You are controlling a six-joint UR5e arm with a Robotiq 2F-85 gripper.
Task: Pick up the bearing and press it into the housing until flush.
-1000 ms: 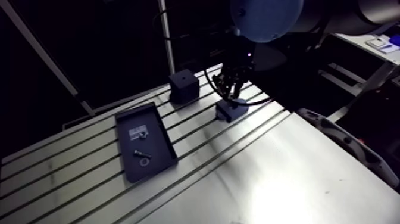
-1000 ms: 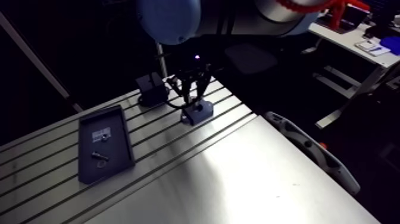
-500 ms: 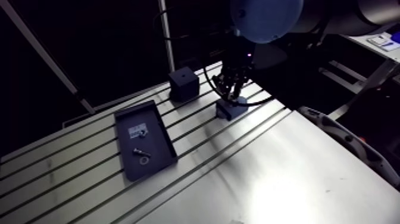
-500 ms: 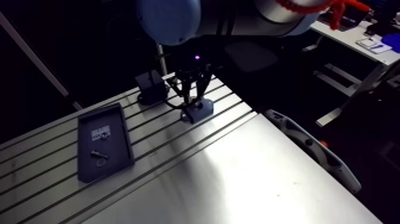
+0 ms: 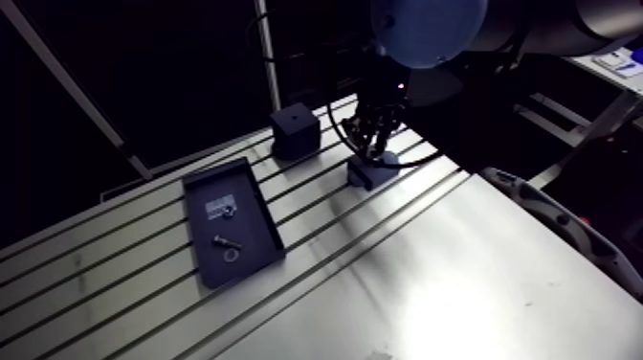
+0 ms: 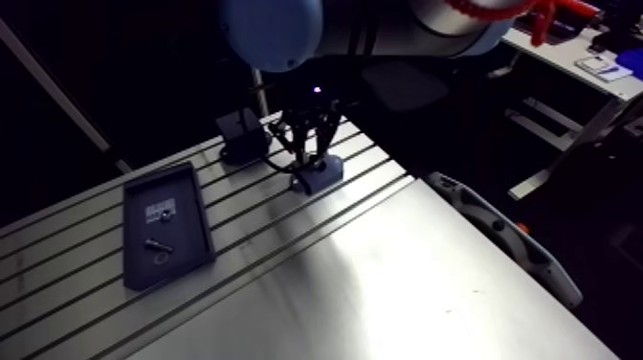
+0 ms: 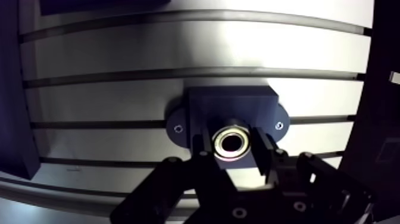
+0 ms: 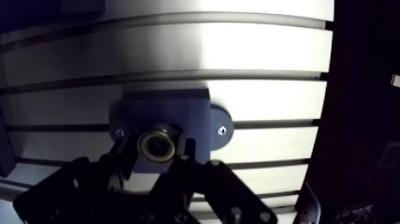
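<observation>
In the wrist view the hand (image 7: 232, 148) is closed on the bearing (image 7: 232, 142), with its two fingers (image 7: 204, 152) pressed against the ring's sides. The bearing sits directly over the dark housing (image 7: 233, 106) on the slotted counter (image 7: 178, 59). I cannot tell whether it is seated in the bore. In the arm view the housing lies just right of centre, with a dark cube (image 5: 294, 132) up-left of it and a black tray (image 5: 254, 226) left of centre.
</observation>
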